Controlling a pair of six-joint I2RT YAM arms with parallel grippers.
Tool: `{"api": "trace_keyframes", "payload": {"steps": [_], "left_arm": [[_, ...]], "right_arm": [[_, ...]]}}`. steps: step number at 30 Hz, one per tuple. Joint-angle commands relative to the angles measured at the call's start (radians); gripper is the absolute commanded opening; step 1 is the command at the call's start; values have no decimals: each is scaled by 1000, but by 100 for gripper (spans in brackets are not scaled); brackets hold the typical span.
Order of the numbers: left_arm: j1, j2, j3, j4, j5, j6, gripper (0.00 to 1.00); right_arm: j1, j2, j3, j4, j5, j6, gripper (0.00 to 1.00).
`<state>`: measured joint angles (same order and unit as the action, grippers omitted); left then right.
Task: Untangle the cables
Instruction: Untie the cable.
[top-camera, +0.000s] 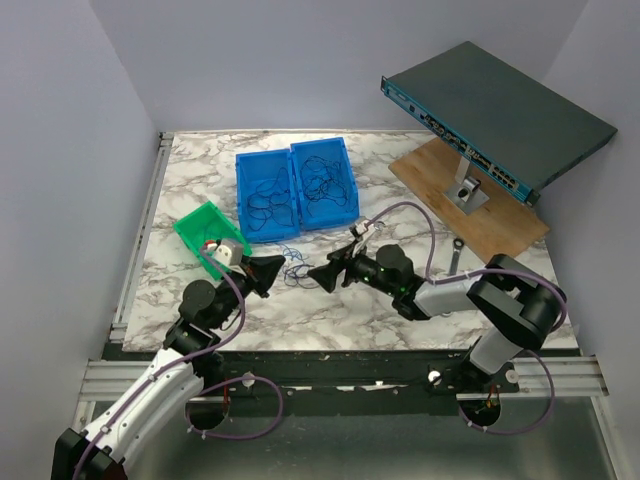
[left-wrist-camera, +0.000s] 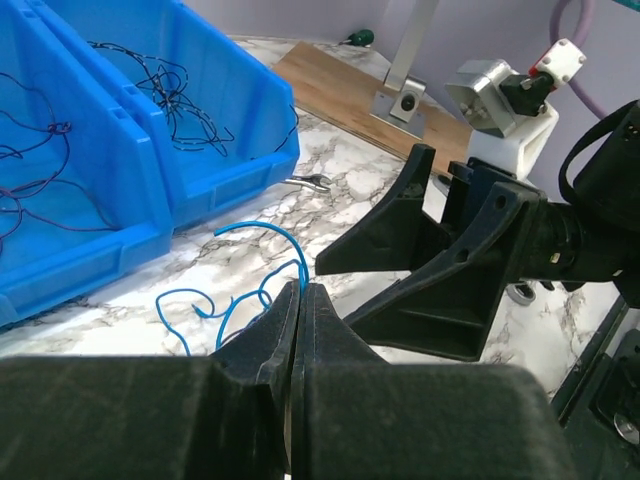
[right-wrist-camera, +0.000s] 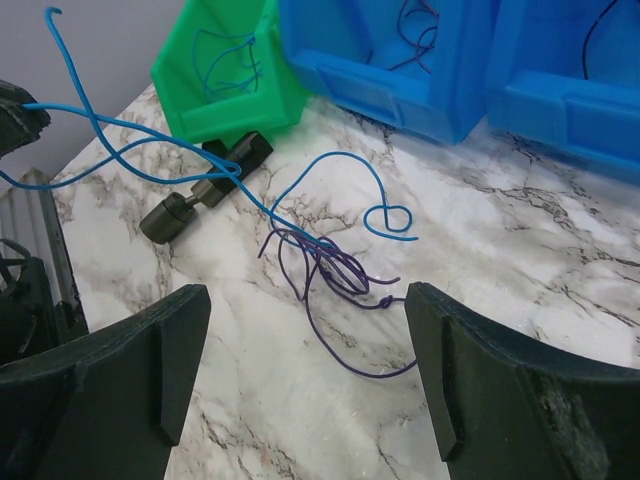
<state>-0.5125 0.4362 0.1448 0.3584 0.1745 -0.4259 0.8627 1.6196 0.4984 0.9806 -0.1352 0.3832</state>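
While the left tool (left-wrist-camera: 302, 292) was clenched on the blue cable (left-wrist-camera: 252, 230), apparently to lift it clear of the knot, the purple cable (right-wrist-camera: 338, 272) lay tangled with it on the counter (right-wrist-camera: 520, 260), on the near side of the blue bins (right-wrist-camera: 400, 70). The right tool (right-wrist-camera: 305, 345) hung spread wide over that knot, grasping nothing, likely ready to pinch it.

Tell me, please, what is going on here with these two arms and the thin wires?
Two robot arms are untangling thin cables on the marble table. The left gripper has its fingers shut on a blue cable, holding one end above the table. The right gripper is open, with a finger on either side of the knot of blue and purple cable. The knot is not yet undone. More cables lie in the two blue bins behind.
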Motion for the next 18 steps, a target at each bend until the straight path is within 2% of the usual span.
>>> {"api": "trace_keyframes", "payload": {"steps": [1, 18], "left_arm": [[-2, -10, -11, 55, 54, 9, 0], [-3, -36, -21, 51, 27, 4, 0]], "right_arm": [[8, 48, 42, 2, -21, -18, 86], [16, 182, 165, -98, 15, -40, 58]]}}
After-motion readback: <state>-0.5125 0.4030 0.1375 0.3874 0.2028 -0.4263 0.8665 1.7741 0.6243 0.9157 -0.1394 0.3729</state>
